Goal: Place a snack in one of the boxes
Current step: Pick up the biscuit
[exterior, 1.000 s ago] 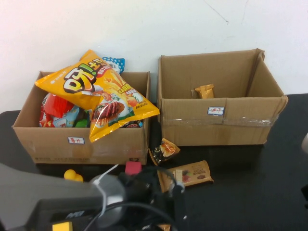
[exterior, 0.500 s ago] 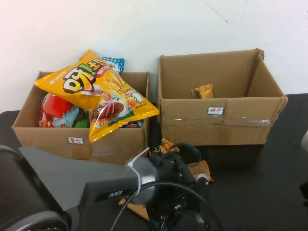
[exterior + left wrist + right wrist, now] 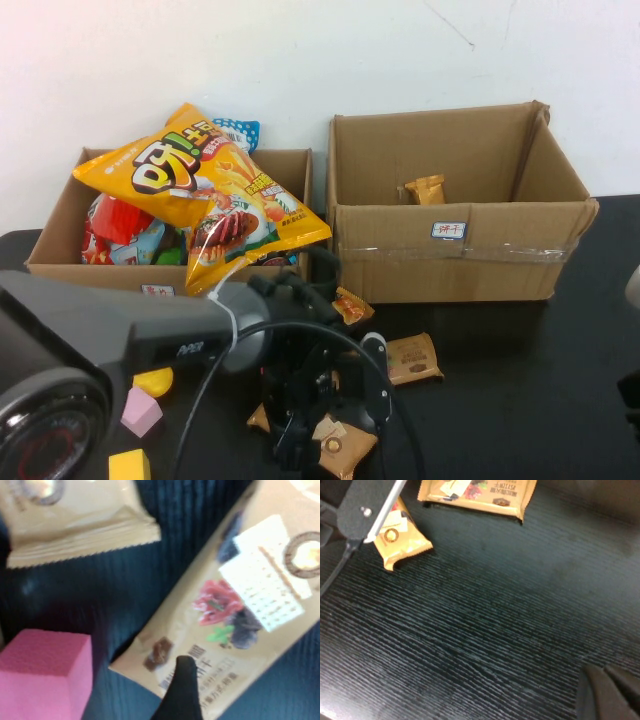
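Observation:
Several tan snack packets lie on the black table in front of two cardboard boxes. One packet [image 3: 411,359] lies mid-table, a small one [image 3: 351,305] lies by the boxes, and another [image 3: 347,446] lies at the front. My left gripper [image 3: 306,436] hangs low over that front packet. In the left wrist view the gripper [image 3: 252,680] is open, with one dark fingertip [image 3: 183,690] at the edge of a tan packet [image 3: 240,605]. My right gripper [image 3: 607,692] is shut and empty, over bare table at the right.
The left box [image 3: 60,255] is heaped with snack bags, a big yellow chip bag [image 3: 205,195] on top. The right box [image 3: 450,265] holds one small packet [image 3: 425,189]. Pink [image 3: 140,412] and yellow [image 3: 152,380] blocks lie front left. A pink block [image 3: 45,672] sits beside the left gripper.
My left arm has moved a little at the front of the table and its gripper now hangs low over the front packet. The right arm has not moved.

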You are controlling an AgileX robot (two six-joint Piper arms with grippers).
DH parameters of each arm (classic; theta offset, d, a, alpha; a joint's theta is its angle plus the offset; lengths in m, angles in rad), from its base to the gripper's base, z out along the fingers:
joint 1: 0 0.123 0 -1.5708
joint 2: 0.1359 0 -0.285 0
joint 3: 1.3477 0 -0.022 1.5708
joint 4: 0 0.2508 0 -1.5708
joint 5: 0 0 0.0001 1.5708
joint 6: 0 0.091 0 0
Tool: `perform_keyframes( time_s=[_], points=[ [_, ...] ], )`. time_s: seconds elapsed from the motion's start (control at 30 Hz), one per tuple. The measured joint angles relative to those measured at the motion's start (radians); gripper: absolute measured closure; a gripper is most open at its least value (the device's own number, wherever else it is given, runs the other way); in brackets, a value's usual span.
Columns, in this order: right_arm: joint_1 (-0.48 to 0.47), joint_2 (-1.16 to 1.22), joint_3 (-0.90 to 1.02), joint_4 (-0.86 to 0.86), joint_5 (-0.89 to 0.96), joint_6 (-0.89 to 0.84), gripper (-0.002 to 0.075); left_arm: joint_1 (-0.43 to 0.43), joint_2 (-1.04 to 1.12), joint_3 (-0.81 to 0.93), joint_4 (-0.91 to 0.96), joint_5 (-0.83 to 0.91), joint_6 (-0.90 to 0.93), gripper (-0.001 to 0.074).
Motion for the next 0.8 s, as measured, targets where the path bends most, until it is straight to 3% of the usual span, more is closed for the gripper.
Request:
perform_keyframes(
  time_s=[0.27, 0.8],
  points=[
    [0.0, 0.0, 0.0, 0.002, -0.008, 0.0, 0.0724, -0.013, 0.047, -0.011, -0.072, -0.02, 0.098, 0.0154],
    [0.0, 0.0, 0.0, 0.009, -0.009, 0.0, 0.0725, -0.023, 0.084, -0.098, -0.086, -0.09, 0.082, 0.0156]
  ],
)
